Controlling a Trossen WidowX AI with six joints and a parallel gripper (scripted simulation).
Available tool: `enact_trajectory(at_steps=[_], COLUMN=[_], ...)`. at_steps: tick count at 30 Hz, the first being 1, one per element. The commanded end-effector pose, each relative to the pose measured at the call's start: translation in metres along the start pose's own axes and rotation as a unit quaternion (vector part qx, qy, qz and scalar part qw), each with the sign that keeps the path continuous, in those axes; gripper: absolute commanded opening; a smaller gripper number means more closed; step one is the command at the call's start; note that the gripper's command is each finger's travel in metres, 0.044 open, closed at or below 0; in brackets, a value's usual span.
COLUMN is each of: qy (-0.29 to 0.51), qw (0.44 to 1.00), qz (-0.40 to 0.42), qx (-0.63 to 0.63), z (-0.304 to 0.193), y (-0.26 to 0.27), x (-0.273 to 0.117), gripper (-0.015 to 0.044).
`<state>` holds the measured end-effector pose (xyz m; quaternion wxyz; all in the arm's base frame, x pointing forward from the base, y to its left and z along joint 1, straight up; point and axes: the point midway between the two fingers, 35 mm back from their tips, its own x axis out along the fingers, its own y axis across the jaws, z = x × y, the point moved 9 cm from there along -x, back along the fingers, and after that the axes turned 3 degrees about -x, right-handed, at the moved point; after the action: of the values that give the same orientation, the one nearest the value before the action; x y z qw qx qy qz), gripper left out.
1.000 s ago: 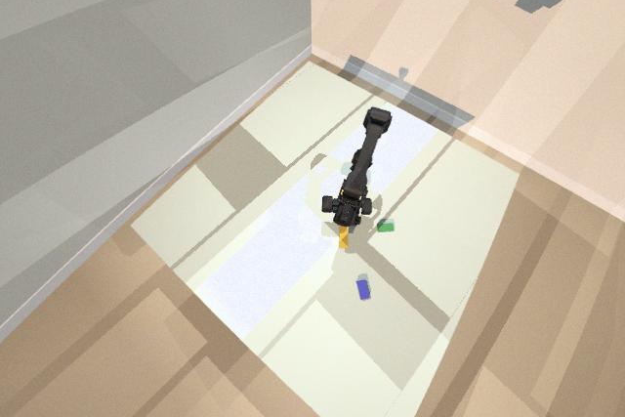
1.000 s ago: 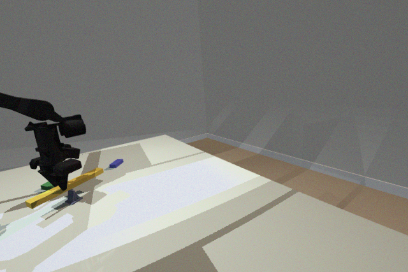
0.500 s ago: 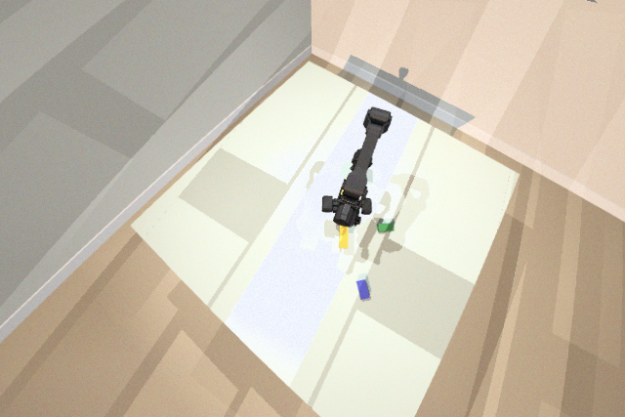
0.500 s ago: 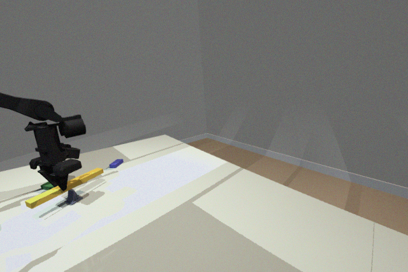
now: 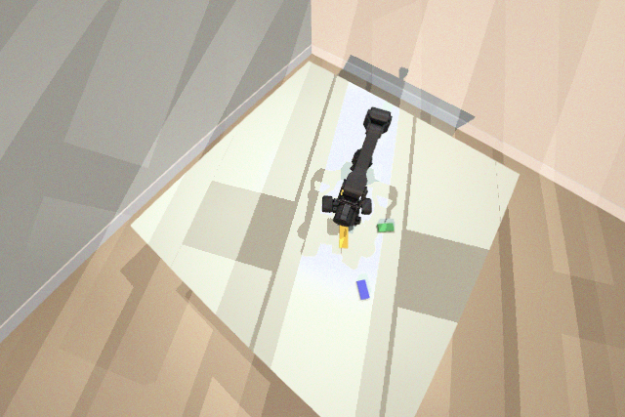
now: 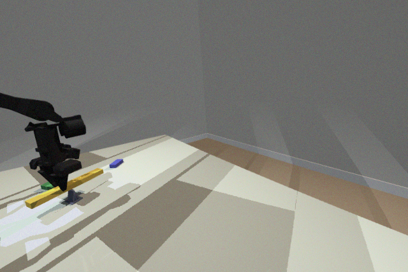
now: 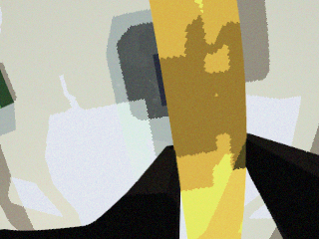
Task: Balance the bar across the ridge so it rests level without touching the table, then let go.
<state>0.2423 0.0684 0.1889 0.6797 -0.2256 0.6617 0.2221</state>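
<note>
The yellow bar (image 5: 344, 238) (image 6: 82, 176) (image 7: 201, 100) is long and flat and lies about level in the air. My gripper (image 5: 344, 223) (image 6: 62, 185) (image 7: 207, 147) is shut on it near its middle, coming down from above. The small dark blue ridge (image 6: 71, 195) (image 7: 159, 80) stands on the table (image 5: 454, 190) (image 6: 230, 216) right under the bar, just beside my fingers. In the wrist view only a sliver of it shows at the bar's left edge. I cannot tell if the bar touches the ridge top. Both bar ends are clear of the table.
A green block (image 5: 385, 226) (image 6: 46, 185) (image 7: 4, 92) lies on the table close behind the gripper. A blue block (image 5: 361, 289) (image 6: 116, 162) lies beyond the bar's far end. Walls stand behind the arm's base; wooden floor surrounds the table.
</note>
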Motion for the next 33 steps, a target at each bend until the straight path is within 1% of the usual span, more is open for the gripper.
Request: enact_trajectory(at_steps=[1, 33], qy=[0.000, 0.000], qw=[1.000, 1.000], qz=[0.002, 0.002], qx=[-0.003, -0.003], z=[-0.0001, 0.0000], y=[0.0002, 0.0002], x=[0.0012, 0.0039], gripper=[0.0000, 0.0000])
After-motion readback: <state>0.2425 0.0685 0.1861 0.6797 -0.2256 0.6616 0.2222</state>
